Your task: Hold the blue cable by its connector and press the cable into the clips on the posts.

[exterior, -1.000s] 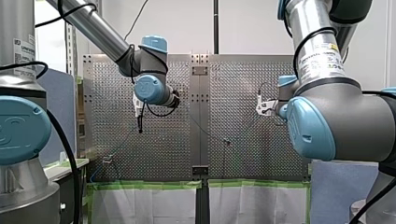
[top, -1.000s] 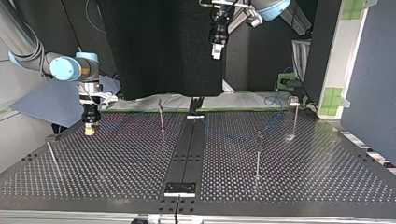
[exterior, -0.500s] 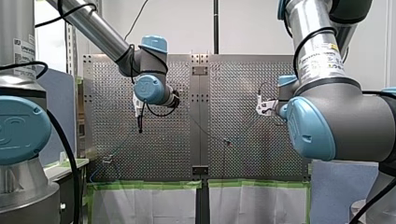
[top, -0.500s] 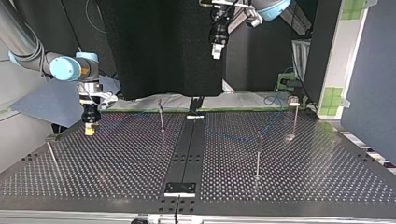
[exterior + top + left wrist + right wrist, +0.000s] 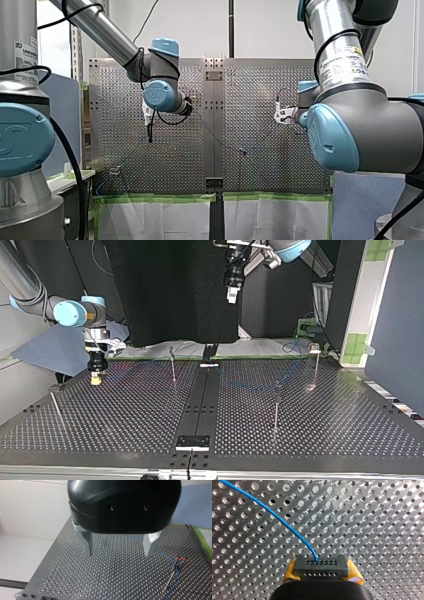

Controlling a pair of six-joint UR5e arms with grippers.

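In the right wrist view my right gripper (image 5: 322, 573) is shut, its yellow pads (image 5: 290, 570) clamping a black connector (image 5: 321, 566). The blue cable (image 5: 274, 513) leaves the connector and curves away over the perforated plate. The top view puts my right gripper (image 5: 95, 379) low over the table at its left, beside a thin post (image 5: 172, 364). My left gripper (image 5: 231, 294) hangs high above the table's middle. Its metal fingers (image 5: 86, 543) stand wide apart with nothing between them. Beyond them the cable (image 5: 160, 552) runs to a post with a clip (image 5: 178, 561).
More thin posts stand on the perforated table (image 5: 150, 430): one at the top view's left edge (image 5: 55, 407), one right of the middle (image 5: 276, 407), one at the back right (image 5: 315, 362). A dark centre strip (image 5: 200, 405) divides the plate. Green tape (image 5: 160, 198) lines one table edge.
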